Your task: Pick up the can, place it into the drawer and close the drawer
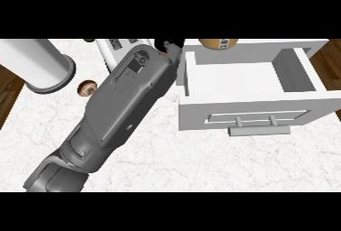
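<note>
Setting: a white marbled table (200, 162), seen from steeply above, with dark wooden floor (12, 94) showing past its left and right edges.

Item 1, the can (218, 43): we log a tan, rounded thing with dark markings at the upper edge of the view, held up over the back wall of the drawer. Only its lower part shows, so we take it for the can with some reserve. It is outside the drawer, and the left hand holds it.

Item 2, the drawer (246, 118): white, pulled open toward the viewer, on the right half of the table. We see its pale inner floor and side walls. A grey bar handle (260, 131) runs across its front panel.

Item 3, the left hand (170, 44): black, at the upper centre, just left of the drawer's back left corner and holding the can. Only a small part of it clears the wrist, and we cannot tell how its fingers are set. Its grey forearm (123, 99) crosses the view on a slant from the lower left corner.

Item 4, a small brown round thing (86, 88): on the table, touching or just beside the forearm's left side; we cannot identify it.

Item 5, a tall white cylinder on a grey round base (40, 63): upper left.

Item 6, a white boxy object (120, 45): at the upper edge, partly hidden by the forearm.
</note>
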### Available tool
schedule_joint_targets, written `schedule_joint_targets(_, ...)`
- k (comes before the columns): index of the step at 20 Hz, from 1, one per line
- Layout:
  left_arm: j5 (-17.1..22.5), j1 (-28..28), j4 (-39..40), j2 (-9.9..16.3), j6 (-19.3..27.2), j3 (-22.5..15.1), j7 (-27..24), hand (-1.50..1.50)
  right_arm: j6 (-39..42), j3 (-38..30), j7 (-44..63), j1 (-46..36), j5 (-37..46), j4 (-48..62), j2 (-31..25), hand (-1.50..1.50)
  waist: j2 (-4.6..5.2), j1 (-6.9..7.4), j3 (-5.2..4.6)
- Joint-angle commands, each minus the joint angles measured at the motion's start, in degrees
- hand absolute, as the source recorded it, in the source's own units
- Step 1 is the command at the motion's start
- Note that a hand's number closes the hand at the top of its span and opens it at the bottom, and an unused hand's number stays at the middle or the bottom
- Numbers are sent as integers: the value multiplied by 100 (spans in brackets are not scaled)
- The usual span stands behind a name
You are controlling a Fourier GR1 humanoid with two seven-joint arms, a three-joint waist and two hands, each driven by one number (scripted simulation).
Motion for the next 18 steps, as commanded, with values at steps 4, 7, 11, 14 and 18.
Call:
schedule_joint_targets(4,829,-531,689,0,288,-489,-321,150,-142,12,283,-185,-95,-129,-122,-150,9,-61,1)
schedule_joint_targets(7,1125,-848,1173,0,318,-688,-512,150,-40,76,219,-131,-34,-110,-13,-150,44,-213,6)
schedule_joint_targets(11,1261,-875,1562,0,206,-723,-760,150,2,87,73,-218,105,93,59,-150,39,-111,4)
schedule_joint_targets(14,1559,-1098,1570,0,441,-1073,-606,150,-184,312,335,-268,130,-317,59,-150,41,-173,3)
schedule_joint_targets(18,1973,-786,1338,0,621,-1612,-584,150,-140,86,346,-233,6,-195,4,-150,18,-142,4)
